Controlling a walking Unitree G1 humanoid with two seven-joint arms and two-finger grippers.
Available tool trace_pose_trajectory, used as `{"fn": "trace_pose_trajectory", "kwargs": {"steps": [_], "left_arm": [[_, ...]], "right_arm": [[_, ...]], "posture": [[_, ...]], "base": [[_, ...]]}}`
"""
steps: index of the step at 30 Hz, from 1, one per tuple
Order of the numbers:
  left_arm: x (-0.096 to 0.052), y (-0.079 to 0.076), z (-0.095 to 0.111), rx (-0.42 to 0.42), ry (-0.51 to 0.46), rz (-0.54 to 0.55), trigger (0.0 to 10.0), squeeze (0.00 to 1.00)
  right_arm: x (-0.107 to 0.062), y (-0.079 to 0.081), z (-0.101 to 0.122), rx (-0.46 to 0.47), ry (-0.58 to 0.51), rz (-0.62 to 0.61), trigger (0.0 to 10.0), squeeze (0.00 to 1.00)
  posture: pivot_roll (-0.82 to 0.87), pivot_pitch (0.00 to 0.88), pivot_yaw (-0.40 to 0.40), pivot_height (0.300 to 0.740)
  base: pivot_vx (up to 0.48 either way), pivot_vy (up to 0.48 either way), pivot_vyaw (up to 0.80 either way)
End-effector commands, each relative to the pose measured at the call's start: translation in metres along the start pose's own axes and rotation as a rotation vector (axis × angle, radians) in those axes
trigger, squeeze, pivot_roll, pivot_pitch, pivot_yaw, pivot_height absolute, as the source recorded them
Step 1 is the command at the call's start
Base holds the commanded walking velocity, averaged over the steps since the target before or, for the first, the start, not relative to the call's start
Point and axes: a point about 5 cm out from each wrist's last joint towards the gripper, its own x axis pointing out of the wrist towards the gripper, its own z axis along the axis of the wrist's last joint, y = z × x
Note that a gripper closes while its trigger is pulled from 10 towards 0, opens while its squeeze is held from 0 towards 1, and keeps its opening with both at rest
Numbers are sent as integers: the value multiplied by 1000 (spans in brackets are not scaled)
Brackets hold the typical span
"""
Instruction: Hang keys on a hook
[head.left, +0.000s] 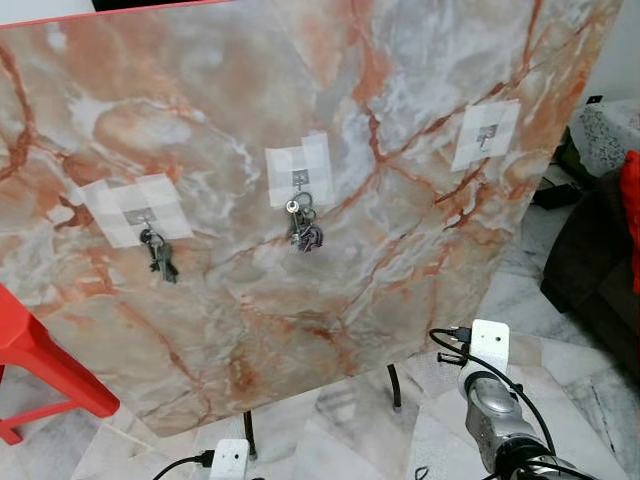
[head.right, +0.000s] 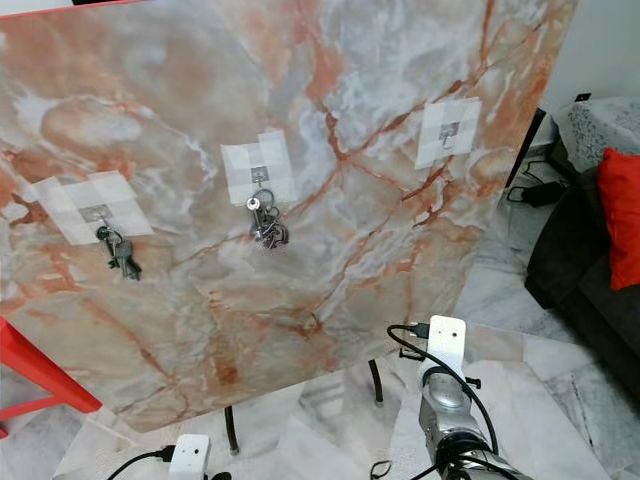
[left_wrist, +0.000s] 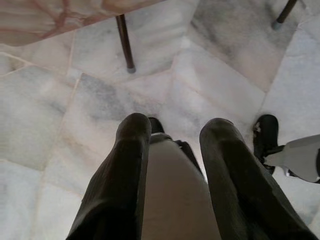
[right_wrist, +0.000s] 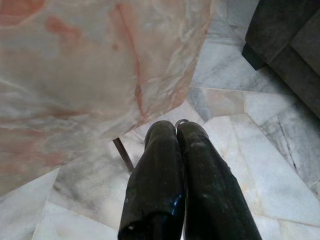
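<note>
At the far left a red stool (head.left: 40, 360) stood against the marble board (head.left: 300, 130), which leaned back on thin black legs (head.left: 394, 385) over a pale tiled floor (head.left: 560, 330).

Three hooks were fixed across the board, each on a square of white tape, likely so the tape would carry the load on the smooth stone. The left hook (head.left: 140, 214) already bore a dark bunch of keys (head.left: 160, 255) hanging against the slab. The middle hook (head.left: 299, 180) bore a second bunch (head.left: 303, 226) in the same way. The right hook (head.left: 486, 133) was bare, so I judge it the one left to fill.

Low down, the left gripper (left_wrist: 172, 135) pointed at the floor with its fingers (left_wrist: 132, 150) spread and nothing between them; that arm seemed idle. The right gripper (right_wrist: 177, 131) was also held low, near the board's lower edge, its fingers pressed together. A thin metal loop (right_wrist: 181, 121) peeped out at their tips. It looked like a key ring pinched there, though the keys themselves could not be made out. If so, the pinch at the very tip would leave the ring free to slip over a hook. The right arm (head.left: 495, 400) sat well below the bare hook, so a long lift remained.

Off to the right stood a dark sofa (head.left: 600, 270) with a red cushion (head.left: 630, 215).
</note>
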Motion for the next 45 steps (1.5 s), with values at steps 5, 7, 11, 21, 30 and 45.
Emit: {"fn": "trace_pose_trajectory", "kwargs": {"steps": [5,7,11,21,30,45], "left_arm": [[-2,0,-8,21,33,-11,10000,0],[-2,1,-8,21,32,-11,10000,0],[-2,2,-8,24,32,-9,10000,0],[-2,4,-9,29,34,-9,10000,0],[-2,5,-9,31,34,-7,10000,0],[-3,6,-10,35,35,-1,10000,0]], "right_arm": [[0,-1,-2,12,11,-13,10000,0],[0,-1,-1,15,10,-16,10000,0],[0,-1,0,10,10,-23,10000,0],[0,-1,1,4,5,-34,10000,0],[0,-2,0,3,8,-44,10000,0],[0,-1,0,-2,7,-43,10000,0]], "posture": [[-87,20,15,740],[-85,20,14,740],[-84,21,15,740],[-84,22,16,740],[-82,23,17,740],[-83,23,16,740]], "base": [[0,0,0],[0,0,0],[124,0,0],[274,0,0],[320,0,0],[275,0,0]]}}
